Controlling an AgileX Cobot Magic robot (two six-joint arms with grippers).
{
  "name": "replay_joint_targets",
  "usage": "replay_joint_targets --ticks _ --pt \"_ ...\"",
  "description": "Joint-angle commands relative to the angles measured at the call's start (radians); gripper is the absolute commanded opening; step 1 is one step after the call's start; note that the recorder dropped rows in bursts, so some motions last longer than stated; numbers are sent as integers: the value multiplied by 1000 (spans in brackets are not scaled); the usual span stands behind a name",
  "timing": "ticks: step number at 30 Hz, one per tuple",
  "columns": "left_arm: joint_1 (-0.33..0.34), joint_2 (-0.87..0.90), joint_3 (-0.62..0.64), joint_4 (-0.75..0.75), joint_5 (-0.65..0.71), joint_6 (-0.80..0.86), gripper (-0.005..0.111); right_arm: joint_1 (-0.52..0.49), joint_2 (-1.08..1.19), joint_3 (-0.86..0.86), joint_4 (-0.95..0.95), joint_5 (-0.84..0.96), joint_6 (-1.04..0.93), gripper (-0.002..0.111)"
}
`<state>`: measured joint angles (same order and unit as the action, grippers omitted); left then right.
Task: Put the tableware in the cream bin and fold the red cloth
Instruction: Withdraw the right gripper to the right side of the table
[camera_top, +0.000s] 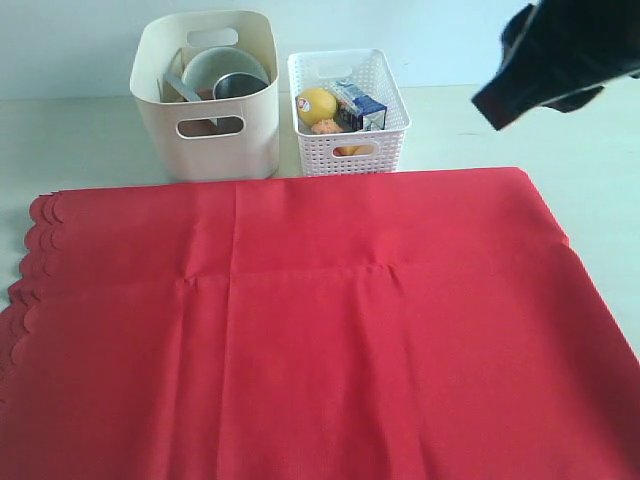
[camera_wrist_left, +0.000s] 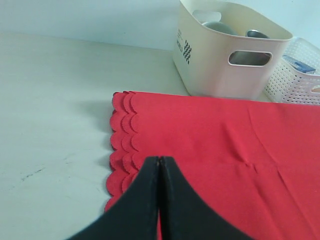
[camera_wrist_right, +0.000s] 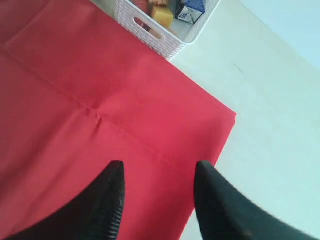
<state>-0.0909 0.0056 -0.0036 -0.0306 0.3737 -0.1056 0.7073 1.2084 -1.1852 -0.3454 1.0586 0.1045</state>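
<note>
Where the pale desk (camera_top: 70, 140) meets a pale wall, the large bright red scalloped-edge fabric cloth (camera_top: 330, 320) covers its near part and is cut off at the near side. Far left, the tall cream plastic bin (camera_top: 160, 140) half hides the tableware (camera_top: 225, 75). Left gripper (camera_wrist_left: 159, 162): jaws pressed together. Right gripper (camera_wrist_right: 157, 167): jaws apart, empty.

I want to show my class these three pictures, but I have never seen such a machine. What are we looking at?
This is a robot with two arms, each ending in a gripper. One picture looks over the table. The other two come from cameras on the wrists. A red cloth lies flat on the table. Behind it stand a cream bin holding tableware and a white basket with food. The left gripper is shut and the right gripper is open, both over the cloth. Neither visibly holds anything.
</note>
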Motion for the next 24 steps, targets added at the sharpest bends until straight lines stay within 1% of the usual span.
replay_joint_targets --ticks 1,14,19,24 --pt "1 -6 4 -7 -8 -2 0 -3 -171 106 -10 -55 42 43" --pt "1 -6 4 -7 -8 -2 0 -3 -650 331 -7 -91 131 43" --pt "1 -6 4 -7 -8 -2 0 -3 -768 400 0 -140 173 43" --pt "1 -6 4 -7 -8 -2 0 -3 -822 438 39 -157 177 43"
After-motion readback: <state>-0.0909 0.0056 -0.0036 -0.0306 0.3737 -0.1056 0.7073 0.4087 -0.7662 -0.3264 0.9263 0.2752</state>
